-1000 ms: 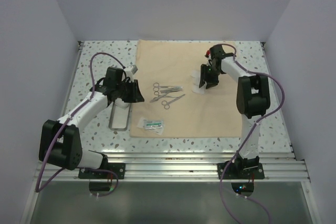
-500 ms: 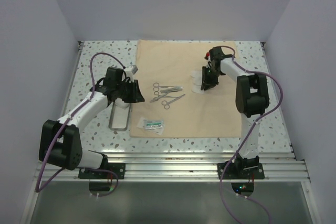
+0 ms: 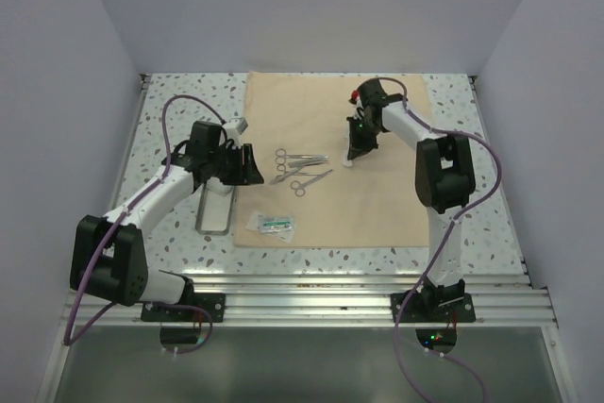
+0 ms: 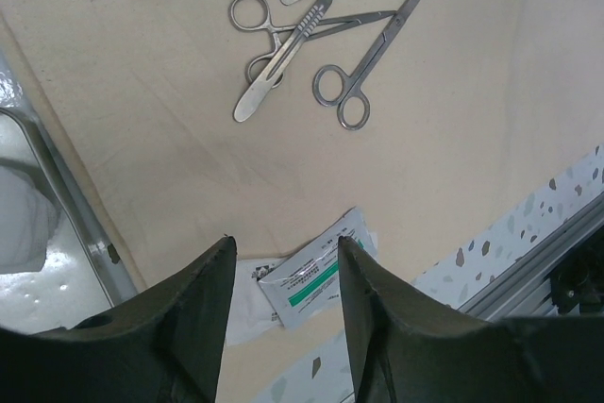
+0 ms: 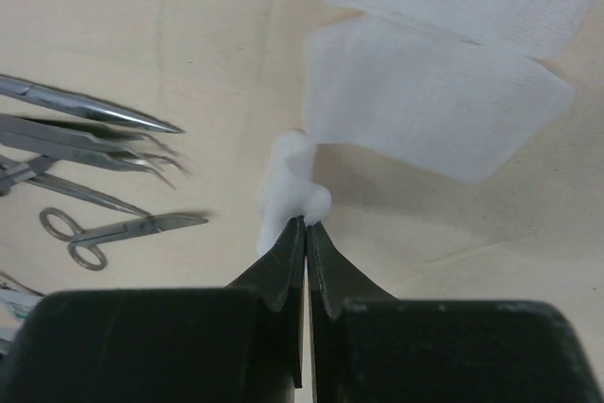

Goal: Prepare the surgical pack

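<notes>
While right gripper [image 5: 305, 224] pinches gauze [image 5: 291, 181] and left gripper [image 4: 281, 254] gapes empty, cloth [image 3: 377, 205] lies flat, unwrapped; packing looks barely begun.

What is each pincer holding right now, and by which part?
The right pincer pinches a white gauze square by its bunched corner. The left pincer is open, holding nothing.

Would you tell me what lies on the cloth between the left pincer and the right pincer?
Silver scissor-like instruments lie on the beige cloth between the left pincer and right pincer, seen in the top view.
</notes>
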You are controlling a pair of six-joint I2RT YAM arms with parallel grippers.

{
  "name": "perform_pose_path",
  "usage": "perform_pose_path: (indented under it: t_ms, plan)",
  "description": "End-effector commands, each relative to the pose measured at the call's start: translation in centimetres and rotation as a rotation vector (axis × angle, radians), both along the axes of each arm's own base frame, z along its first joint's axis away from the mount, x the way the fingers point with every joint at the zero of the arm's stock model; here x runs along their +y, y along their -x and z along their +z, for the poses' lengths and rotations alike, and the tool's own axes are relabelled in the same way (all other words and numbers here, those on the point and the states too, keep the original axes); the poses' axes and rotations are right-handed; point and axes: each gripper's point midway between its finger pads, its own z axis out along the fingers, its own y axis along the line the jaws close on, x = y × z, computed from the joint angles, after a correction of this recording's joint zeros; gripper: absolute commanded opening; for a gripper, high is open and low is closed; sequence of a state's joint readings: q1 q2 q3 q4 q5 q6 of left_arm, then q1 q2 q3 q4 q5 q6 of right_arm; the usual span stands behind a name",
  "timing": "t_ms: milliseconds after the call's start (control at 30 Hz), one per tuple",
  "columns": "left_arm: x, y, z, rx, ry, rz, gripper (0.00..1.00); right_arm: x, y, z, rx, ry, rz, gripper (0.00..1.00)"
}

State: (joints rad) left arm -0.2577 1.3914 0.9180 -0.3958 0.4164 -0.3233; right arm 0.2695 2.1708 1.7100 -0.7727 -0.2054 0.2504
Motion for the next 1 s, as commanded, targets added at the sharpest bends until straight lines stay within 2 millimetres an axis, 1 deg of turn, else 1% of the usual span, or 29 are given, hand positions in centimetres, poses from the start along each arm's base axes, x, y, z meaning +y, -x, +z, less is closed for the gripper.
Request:
perform_pose_path:
  t_ms: [0, 67, 133, 167, 233, 400, 500, 533, 567, 600, 800, 833, 967]
  plan:
    - [-0.3, -0.5, 0.6, -0.046, 0.024, -0.010, 0.52, 2.0, -1.5, 5.6, -0.105, -0.065, 0.015, 0.00]
    - [-0.3, -0.5, 0.6, -0.047, 0.022, -0.010, 0.54, 2.3, -2.2, 6.7, -0.129, -0.072, 0.013, 0.00]
    - [-0.3, -0.4, 0.5, -0.045, 0.021, -0.011, 0.55, 2.0, -2.6, 6.9, -0.138, -0.056, 0.008, 0.00]
    - [-0.3, -0.3, 0.5, -0.043, 0.021, -0.012, 0.55, 1.8, -3.1, 7.3, -0.154, -0.051, 0.011, 0.00]
    - [-0.3, -0.3, 0.6, -0.046, 0.021, -0.013, 0.55, 1.7, -3.2, 7.3, -0.151, -0.042, 0.022, 0.00]
    - [-0.2, -0.3, 0.4, -0.044, 0.019, -0.014, 0.56, 1.9, -4.6, 7.8, -0.187, -0.050, 0.055, 0.00]
    - [-0.2, -0.3, 0.3, -0.040, 0.019, -0.017, 0.56, 1.7, -5.3, 7.5, -0.183, -0.055, 0.050, 0.00]
    - [-0.2, -0.2, 0.2, -0.037, 0.018, -0.017, 0.56, 1.6, -5.6, 7.7, -0.188, -0.055, 0.047, 0.00]
    - [-0.2, -0.2, 0.2, -0.036, 0.018, -0.019, 0.56, 1.5, -5.7, 7.3, -0.177, -0.056, 0.047, 0.00]
    - [-0.2, -0.3, 0.2, -0.038, 0.018, -0.018, 0.56, 1.4, -5.7, 7.3, -0.175, -0.056, 0.046, 0.00]
    - [-0.2, -0.2, 0.1, -0.037, 0.018, -0.026, 0.56, -0.3, -5.5, 6.2, -0.137, -0.066, 0.032, 0.00]
    - [-0.3, -0.2, 0.1, -0.037, 0.024, -0.035, 0.57, -0.9, -5.4, 5.9, -0.126, -0.069, 0.024, 0.00]
    - [-0.3, -0.4, 0.0, -0.042, 0.017, -0.032, 0.62, -1.6, -5.3, 5.4, -0.117, -0.072, 0.017, 0.00]
